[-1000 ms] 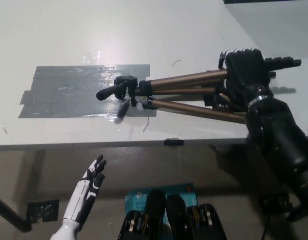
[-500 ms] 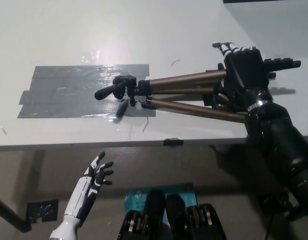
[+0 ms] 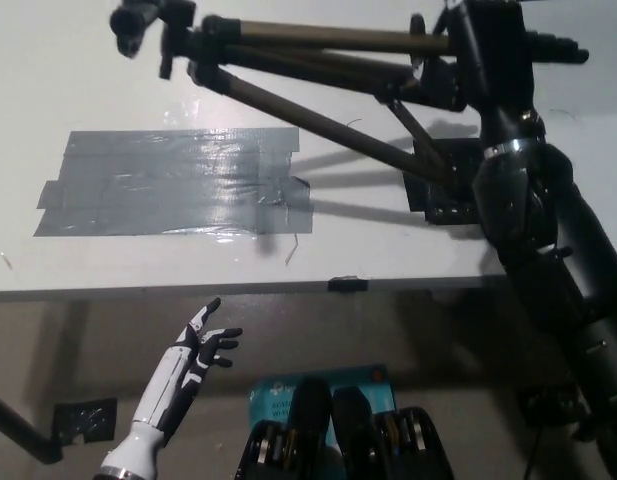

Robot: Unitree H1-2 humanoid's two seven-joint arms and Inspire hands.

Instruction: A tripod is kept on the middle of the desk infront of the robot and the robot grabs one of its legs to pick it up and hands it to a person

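Observation:
The bronze-legged tripod hangs in the air above the white desk, lying roughly level with its black head pointing to the upper left. My black right hand is shut on the far end of its legs at the upper right. One leg splays downward toward a black pad on the desk. My white left hand rests low at the lower left, below the desk edge, with its fingers spread and nothing in it.
A patch of grey tape strips covers the desk's left middle. A small black clip sits on the desk's front edge. Below the desk lies a teal item on the floor.
The right hand has lifted the tripod off the desk; it now shows much higher in the picture, its head near the top left. The left hand's fingers have spread a little.

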